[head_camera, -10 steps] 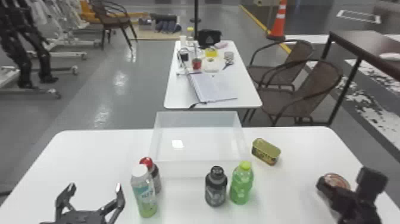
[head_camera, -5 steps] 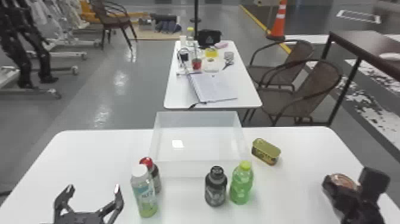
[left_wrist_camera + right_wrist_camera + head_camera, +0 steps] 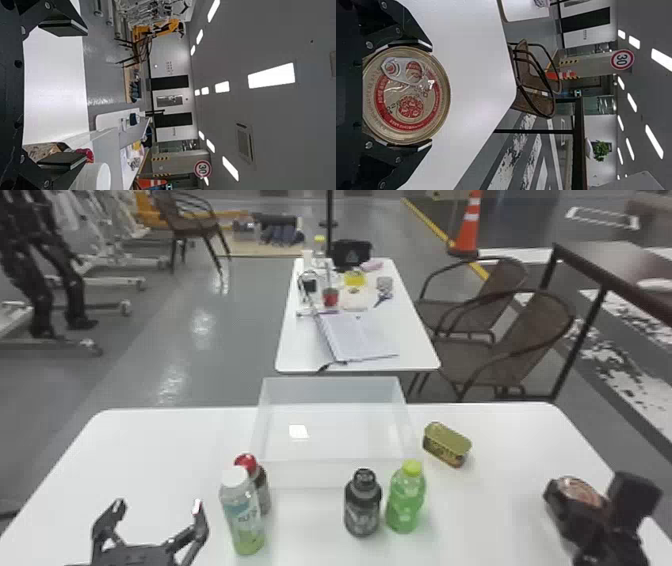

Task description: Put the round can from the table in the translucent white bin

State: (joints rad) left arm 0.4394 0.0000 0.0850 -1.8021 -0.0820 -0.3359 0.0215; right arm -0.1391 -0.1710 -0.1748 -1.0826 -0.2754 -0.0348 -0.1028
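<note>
In the head view, the right gripper (image 3: 591, 489) partly hides the can (image 3: 579, 493) between its fingers; beside the left gripper (image 3: 158, 506), cut off below, the white-capped bottle (image 3: 242, 517) partly covers the red-capped bottle (image 3: 262, 488).

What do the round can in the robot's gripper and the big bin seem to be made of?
The round can looks like metal, probably tin or aluminium with a shiny finish: its lid has a raised rim, a pull tab and bright glints. The bin seems to be smooth plastic, since its pale walls are see-through and milky, though thin acrylic is possible.
</note>
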